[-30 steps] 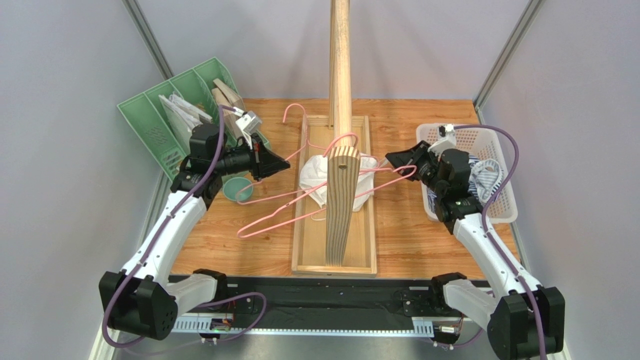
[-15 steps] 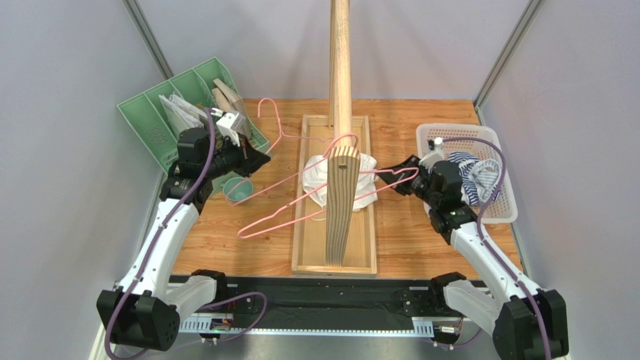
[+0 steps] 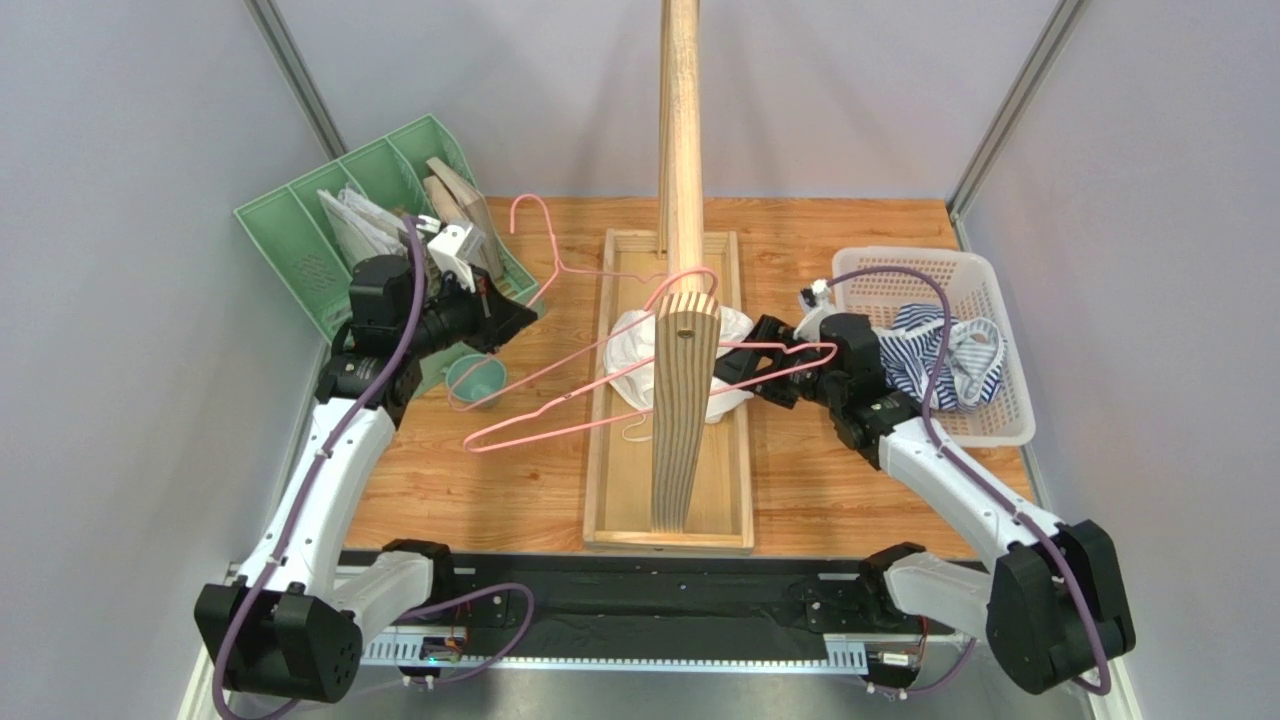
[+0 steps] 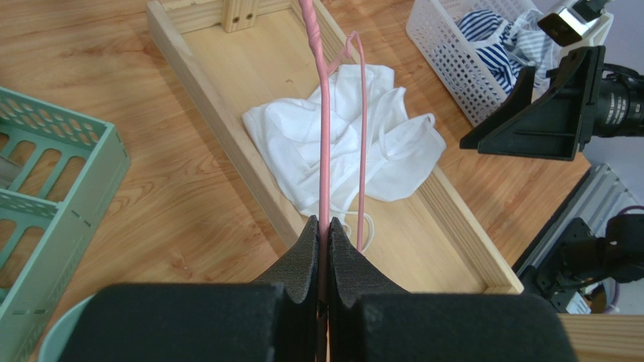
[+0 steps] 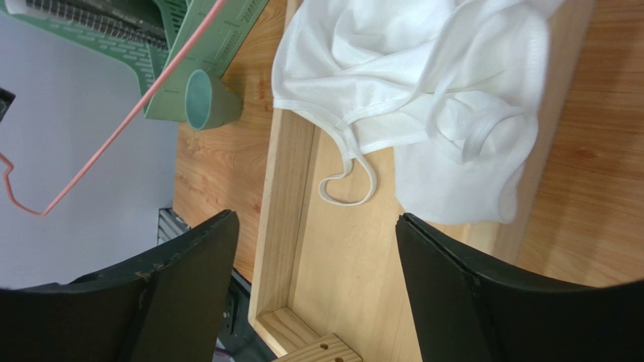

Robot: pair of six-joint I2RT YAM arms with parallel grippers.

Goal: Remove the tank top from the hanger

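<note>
Left tool (image 4: 323, 226): is clamping shut on the thin pink wire hanger (image 4: 321, 151), whose wire is running straight out ahead from between its pads.
Right tool (image 5: 314, 219): is hovering low with its jaws standing wide apart, gripping nothing.
Tank top: the white cotton tank top (image 5: 423, 68) is lying crumpled just ahead of and below the right tool. It is also lying ahead of the left tool, under the hanger wire. One thin strap loop is trailing loose toward the right tool.
Tray: the shallow pale wooden tray (image 4: 227, 128) is holding the tank top and is sitting on the wooden desk (image 3: 451, 495) between the two tools. The tall wooden beam (image 3: 684, 405) is rising from it.
Farther out: a white mesh plastic basket (image 3: 962, 425) with a blue-striped garment (image 3: 924, 353) in it is sitting on the outer side of the right tool. A green slotted organiser (image 3: 323, 240) and a teal cup (image 3: 478, 383) are sitting beside the left tool.
Done, as I judge it: the tank top is looking free of the wire, so the removal itself is appearing finished or nearly so.
Left: confirming that no strap is catching, then parking the hanger.
Hard to make out: the beam is covering part of the cloth from overhead. I cannot tell whether the second run of wire is touching the fabric. The pink wire by the left tool and at the beam is two separate hangers.
</note>
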